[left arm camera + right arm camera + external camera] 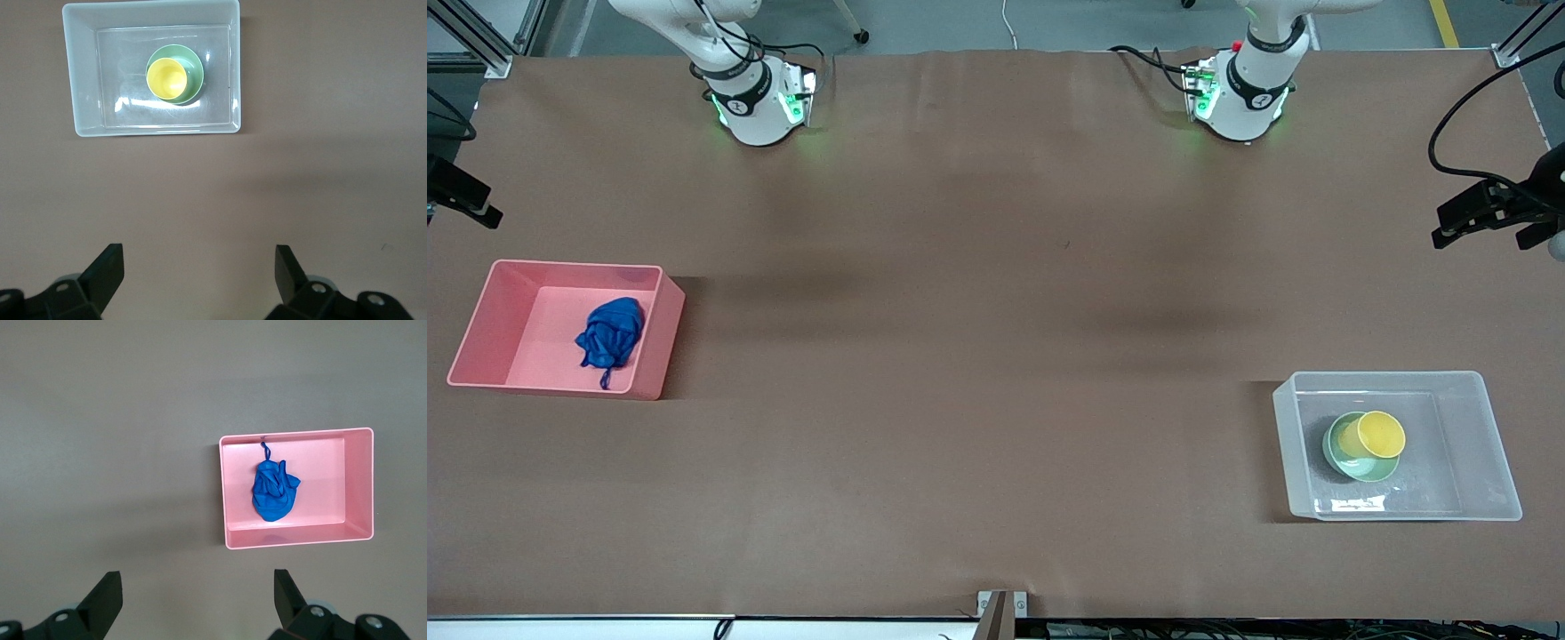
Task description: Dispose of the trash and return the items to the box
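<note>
the wrinkly bright blue cloth wad lies in the pink opaque rectangular bin toward the right arm's end of the brown worktop. the small yellow plastic cup sits in the pale mint-green round bowl inside the clear plastic tub toward the left arm's end. the left gripper and right gripper both hang high over bare worktop, fingers spread wide, holding nothing. the task looks finished; no further grasp seems needed.

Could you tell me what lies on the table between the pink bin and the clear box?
Nothing: the front view shows only bare brown table between the pink bin and the clear box.
</note>
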Controlling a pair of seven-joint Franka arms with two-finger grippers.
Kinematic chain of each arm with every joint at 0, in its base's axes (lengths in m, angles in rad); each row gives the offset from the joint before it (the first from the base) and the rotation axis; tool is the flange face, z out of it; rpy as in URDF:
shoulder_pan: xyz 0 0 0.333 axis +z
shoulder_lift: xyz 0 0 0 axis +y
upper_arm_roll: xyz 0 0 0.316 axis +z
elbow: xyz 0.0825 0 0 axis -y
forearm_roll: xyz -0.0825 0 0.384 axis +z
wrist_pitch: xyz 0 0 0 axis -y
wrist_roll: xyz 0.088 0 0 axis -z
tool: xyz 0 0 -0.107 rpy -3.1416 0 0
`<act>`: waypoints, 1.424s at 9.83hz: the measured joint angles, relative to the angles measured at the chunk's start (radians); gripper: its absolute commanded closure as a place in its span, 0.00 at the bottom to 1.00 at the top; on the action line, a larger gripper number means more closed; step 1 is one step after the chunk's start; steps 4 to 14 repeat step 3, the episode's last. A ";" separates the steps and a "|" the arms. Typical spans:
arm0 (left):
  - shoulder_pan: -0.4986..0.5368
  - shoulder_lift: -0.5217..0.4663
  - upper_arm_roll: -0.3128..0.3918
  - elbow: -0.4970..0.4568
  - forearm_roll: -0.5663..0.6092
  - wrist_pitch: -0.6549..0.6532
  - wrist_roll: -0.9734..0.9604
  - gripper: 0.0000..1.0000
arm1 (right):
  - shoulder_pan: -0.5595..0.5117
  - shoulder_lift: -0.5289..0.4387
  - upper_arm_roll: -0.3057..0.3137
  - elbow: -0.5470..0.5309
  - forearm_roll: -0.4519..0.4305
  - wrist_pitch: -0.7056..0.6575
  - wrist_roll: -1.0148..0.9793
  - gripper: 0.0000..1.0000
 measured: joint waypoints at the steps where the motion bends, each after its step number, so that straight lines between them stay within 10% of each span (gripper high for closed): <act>1: 0.000 0.000 -0.004 -0.001 0.000 -0.001 0.000 0.00 | 0.000 0.000 0.000 0.000 0.000 0.000 0.000 0.00; 14: 0.000 -0.001 -0.015 -0.001 -0.001 -0.003 0.000 0.00 | 0.000 0.000 -0.001 0.000 0.000 0.000 0.000 0.00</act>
